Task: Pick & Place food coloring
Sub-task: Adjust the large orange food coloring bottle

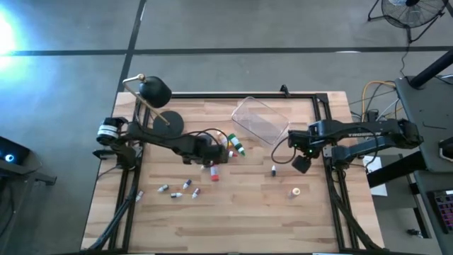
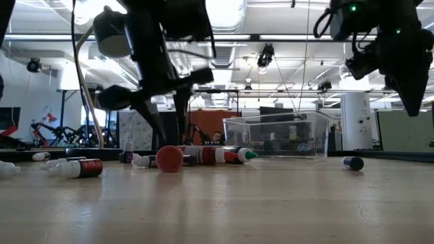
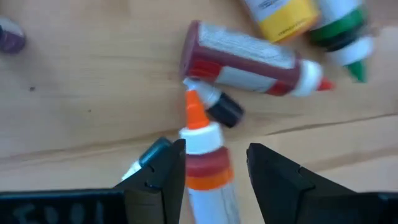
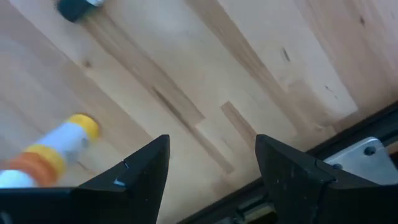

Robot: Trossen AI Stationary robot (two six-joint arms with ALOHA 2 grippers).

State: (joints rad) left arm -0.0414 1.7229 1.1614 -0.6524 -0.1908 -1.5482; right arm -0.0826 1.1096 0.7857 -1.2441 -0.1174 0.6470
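One clear tub (image 1: 260, 120) holding nothing visible, left claw (image 3: 214, 171) above orange-tipped bottle (image 3: 204, 163), right claw (image 4: 211, 165) wide.

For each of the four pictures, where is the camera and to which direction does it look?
High view: above, straight down on the table; both arms show.
Low view: at tabletop height, level across to the clear tub; arms hang from above.
Left wrist view: past its own jaws, above an orange-capped bottle.
Right wrist view: down on bare wood past open jaws.
Shared: the red bottle also lies in the high view.

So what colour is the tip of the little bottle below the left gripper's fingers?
Orange, on a white bottle with an orange collar; the left wrist view shows it best.
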